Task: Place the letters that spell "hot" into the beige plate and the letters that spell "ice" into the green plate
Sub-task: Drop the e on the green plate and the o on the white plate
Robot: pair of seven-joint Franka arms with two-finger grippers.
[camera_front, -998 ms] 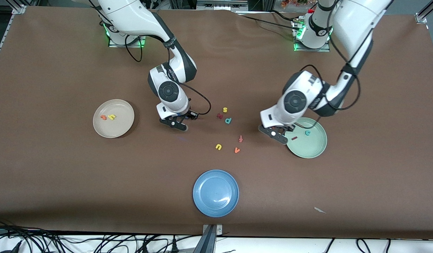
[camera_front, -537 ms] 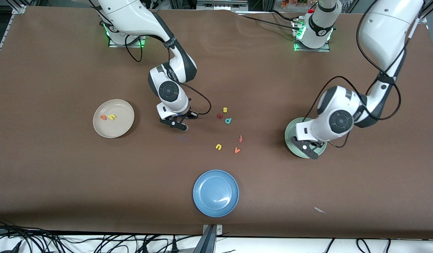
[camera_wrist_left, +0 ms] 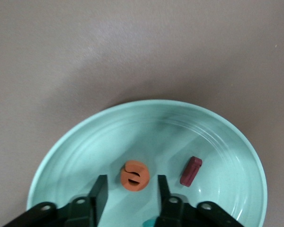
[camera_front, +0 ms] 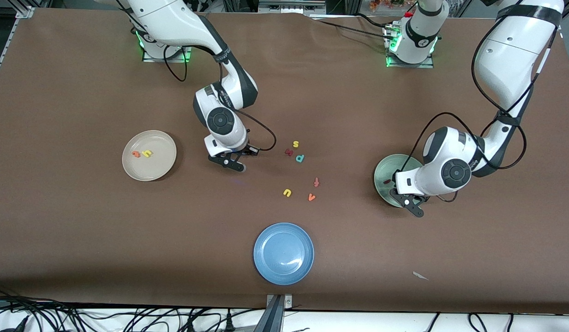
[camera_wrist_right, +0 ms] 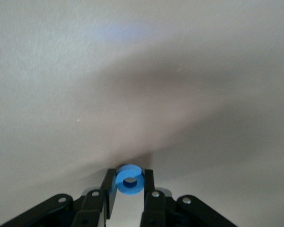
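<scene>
Right claw [camera_wrist_right: 129, 189] pinches the blue "o" [camera_wrist_right: 129, 179]; left claw [camera_wrist_left: 129, 198], spread, hangs over the "e" [camera_wrist_left: 134, 175] in the green plate [camera_wrist_left: 75, 146].

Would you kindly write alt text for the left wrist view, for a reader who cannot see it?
The left hand, fingers open, hangs over the green plate, with the orange "e" lying in the plate between its fingertips. The dark red "i" lies in the plate beside the "e", apart from it, and brown table surrounds the plate.
</scene>
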